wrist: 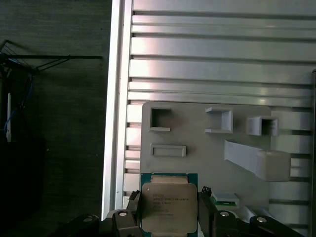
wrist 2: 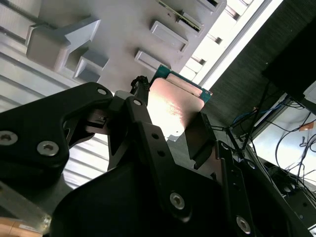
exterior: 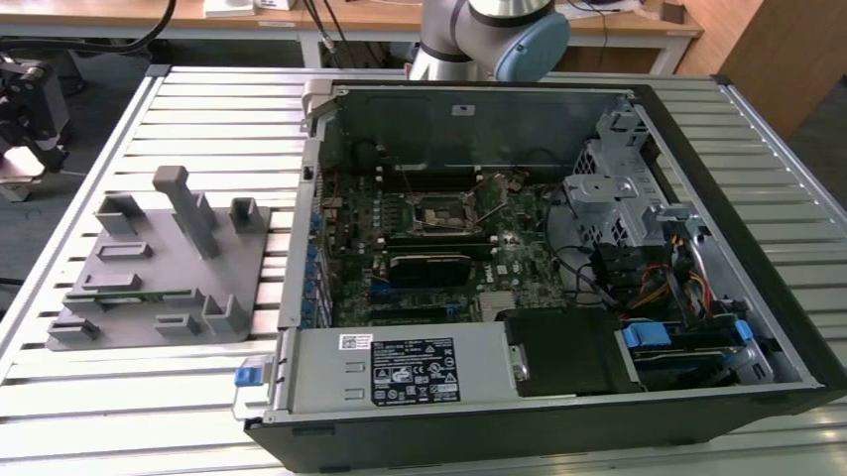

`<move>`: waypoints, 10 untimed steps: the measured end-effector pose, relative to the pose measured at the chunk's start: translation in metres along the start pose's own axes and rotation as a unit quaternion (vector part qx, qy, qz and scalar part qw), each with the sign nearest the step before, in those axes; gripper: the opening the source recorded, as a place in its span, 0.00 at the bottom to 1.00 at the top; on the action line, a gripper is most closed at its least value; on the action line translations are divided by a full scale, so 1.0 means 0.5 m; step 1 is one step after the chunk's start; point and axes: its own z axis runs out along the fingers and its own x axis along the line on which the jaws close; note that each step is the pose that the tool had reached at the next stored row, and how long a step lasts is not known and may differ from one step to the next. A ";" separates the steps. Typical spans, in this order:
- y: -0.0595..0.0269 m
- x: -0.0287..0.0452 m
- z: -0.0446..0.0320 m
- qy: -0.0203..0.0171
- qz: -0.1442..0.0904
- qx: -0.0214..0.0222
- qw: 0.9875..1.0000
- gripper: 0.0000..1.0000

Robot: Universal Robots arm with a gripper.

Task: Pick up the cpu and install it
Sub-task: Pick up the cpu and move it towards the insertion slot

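Bright daylight, glare on the cpu [wrist 2: 174,106]

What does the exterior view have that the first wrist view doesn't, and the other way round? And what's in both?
Exterior view: the open computer case, its motherboard with the square socket, and part of the robot arm at the back.

First wrist view: the shiny cpu, seen close up and clamped in the gripper.

Both: the grey tray with its little holders, and the slatted metal table under it.
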 end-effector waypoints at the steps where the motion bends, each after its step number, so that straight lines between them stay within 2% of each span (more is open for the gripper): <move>1: 0.000 0.000 -0.001 0.000 0.000 0.000 1.000 0.54; 10: 0.000 0.000 -0.010 0.000 0.000 0.000 1.000 0.54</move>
